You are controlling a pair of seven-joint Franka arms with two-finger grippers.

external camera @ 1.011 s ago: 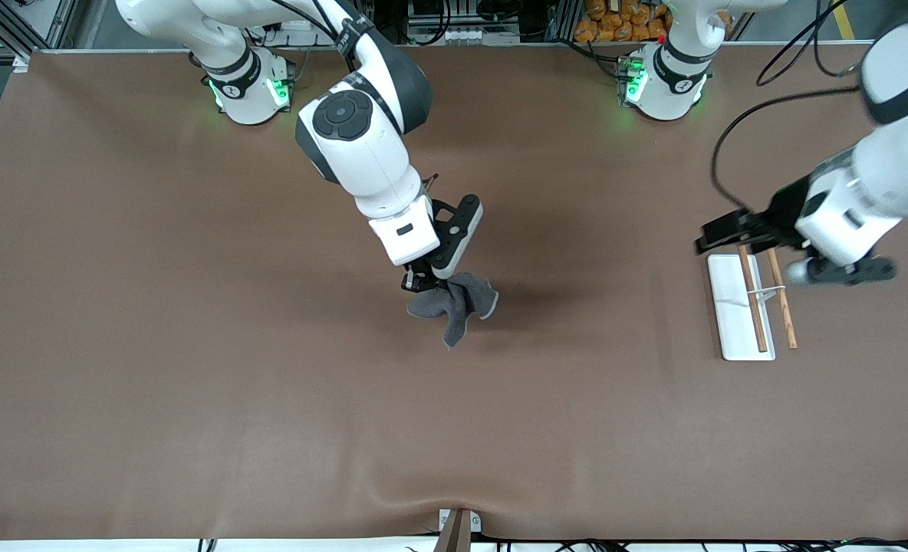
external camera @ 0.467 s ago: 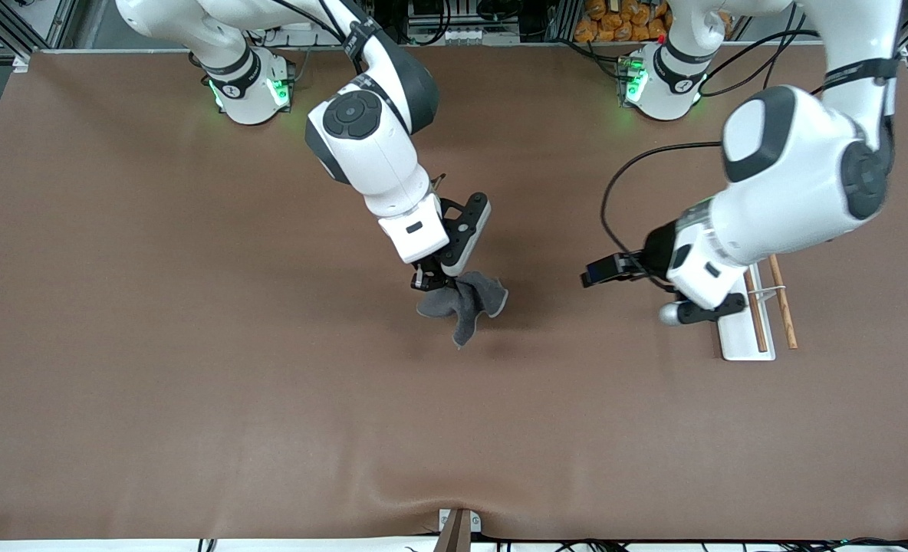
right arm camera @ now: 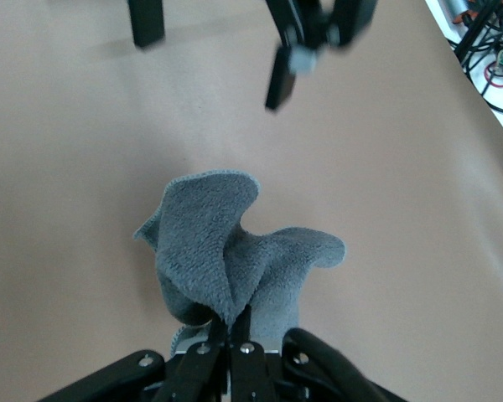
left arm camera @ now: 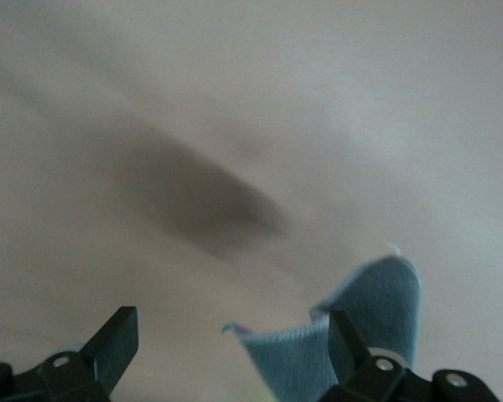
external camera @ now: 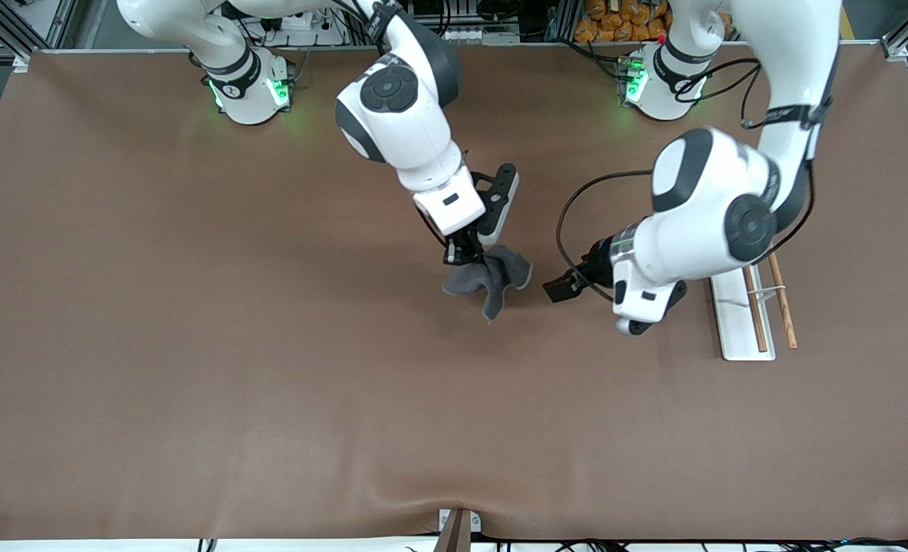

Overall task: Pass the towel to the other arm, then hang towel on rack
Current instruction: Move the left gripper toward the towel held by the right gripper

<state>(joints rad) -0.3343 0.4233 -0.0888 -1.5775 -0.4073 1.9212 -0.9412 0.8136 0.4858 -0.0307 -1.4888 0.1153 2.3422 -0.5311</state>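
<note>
The dark grey towel (external camera: 491, 281) hangs bunched from my right gripper (external camera: 460, 257), which is shut on its top fold and holds it over the middle of the table. In the right wrist view the towel (right arm camera: 226, 260) spreads out from the closed right gripper (right arm camera: 233, 325). My left gripper (external camera: 560, 290) is open, level with the towel and a short gap from it, toward the left arm's end. In the left wrist view the towel's edge (left arm camera: 377, 314) shows by one finger of the open left gripper (left arm camera: 232, 343). The rack (external camera: 732, 322) lies flat under the left arm.
The rack's two brown rods (external camera: 755, 310) lie side by side, one over its white base and one beside it, joined by a thin wire. The left gripper's fingers (right arm camera: 278, 75) show in the right wrist view, above the towel. Brown mat covers the table (external camera: 193, 345).
The left arm has swung from over the rack toward the towel, gripper open. The right arm has carried the towel a little toward the left arm's end and the bases.
</note>
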